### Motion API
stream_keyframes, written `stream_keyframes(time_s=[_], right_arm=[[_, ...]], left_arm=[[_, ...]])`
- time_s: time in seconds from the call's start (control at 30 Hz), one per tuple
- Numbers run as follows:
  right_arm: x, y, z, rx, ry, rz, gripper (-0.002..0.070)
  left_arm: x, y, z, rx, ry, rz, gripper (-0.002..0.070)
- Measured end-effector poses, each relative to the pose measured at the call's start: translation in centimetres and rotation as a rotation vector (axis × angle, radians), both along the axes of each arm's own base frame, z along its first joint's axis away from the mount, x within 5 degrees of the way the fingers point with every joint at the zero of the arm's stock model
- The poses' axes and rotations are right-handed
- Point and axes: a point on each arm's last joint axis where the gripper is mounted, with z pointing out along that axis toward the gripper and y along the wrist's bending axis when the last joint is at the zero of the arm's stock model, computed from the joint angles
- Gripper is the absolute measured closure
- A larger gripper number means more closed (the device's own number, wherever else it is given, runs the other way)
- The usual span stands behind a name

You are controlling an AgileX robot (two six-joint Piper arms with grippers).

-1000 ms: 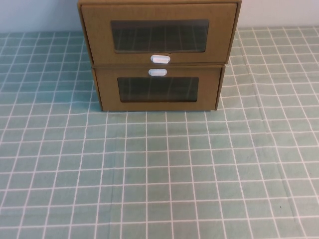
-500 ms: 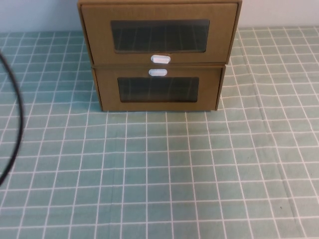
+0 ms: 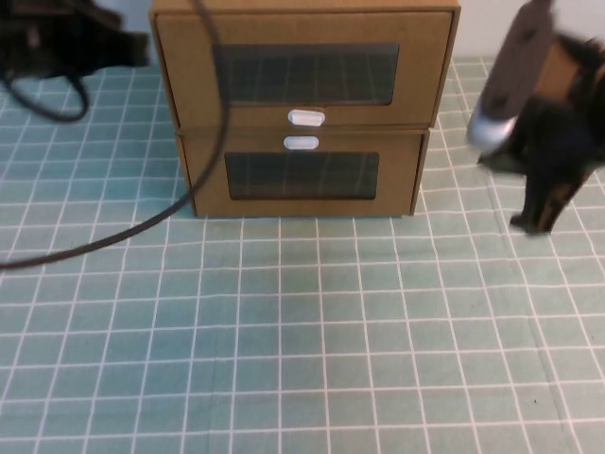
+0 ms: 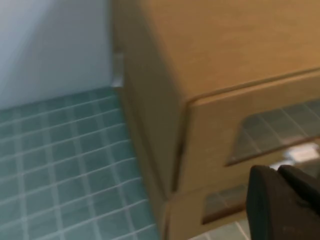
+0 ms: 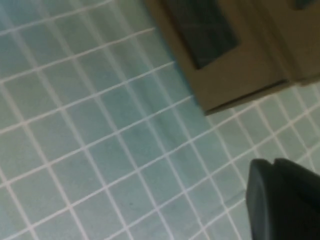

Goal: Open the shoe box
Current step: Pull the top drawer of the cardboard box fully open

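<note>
- Counter [image 3: 284, 359]: one, covered by a teal cloth with a white grid; it fills the lower two thirds of the high frame.
- Brown cardboard shoe boxes: two, stacked at upper centre of the high frame, fronts facing the camera. The upper box [image 3: 189, 66] sits squarely on the lower box [image 3: 203, 180], and both are closed. The task does not say which one to open.
- Handling (judged): cardboard of this kind is likely light and fairly stiff, but it dents under a hard pinch. An empty stack may slide across the cloth when pulled, so bracing the top seems wise.
- Left arm [image 3: 57, 43]: one, at upper left of the high frame, beside the upper box. Whether the left gripper [image 4: 285, 200] is released or clenched cannot be told.
- Right arm [image 3: 553, 142]: one, at the right edge, beside the stack and apart from it. The right gripper [image 5: 280, 200] is clenched on nothing, above bare cloth.
- Black cable [image 3: 189, 194]: one, looping across the boxes' left side.
- Dark windows: two, one per front.
- White oval pull tabs: two, the upper tab [image 3: 305, 117] and the lower tab [image 3: 301, 143], close together at the seam. These are the likely holds, though small and probably slippery.
</note>
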Motion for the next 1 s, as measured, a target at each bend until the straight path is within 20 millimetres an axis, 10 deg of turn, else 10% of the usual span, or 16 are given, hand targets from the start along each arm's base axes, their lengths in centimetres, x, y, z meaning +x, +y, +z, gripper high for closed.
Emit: stream_keyframes(time_s=[0.3, 0.57, 1.0], right_arm=[[-0.4, 4.9, -2.1, 0.048, 0.086, 0.225, 0.0689], [-0.4, 7.5, -4.0, -0.04, 0.065, 0.314, 0.0689], [1.2, 11.0, -5.4, -0.292, -0.337, -0.073, 0.0689]], left_arm=[[6.5, -6.0, 2.6, 0.034, -0.007, -0.387, 0.068], [13.1, -9.4, -1.6, -0.03, 0.091, -0.488, 0.068], [14.1, -10.1, -2.4, -0.138, 0.152, -0.465, 0.068]])
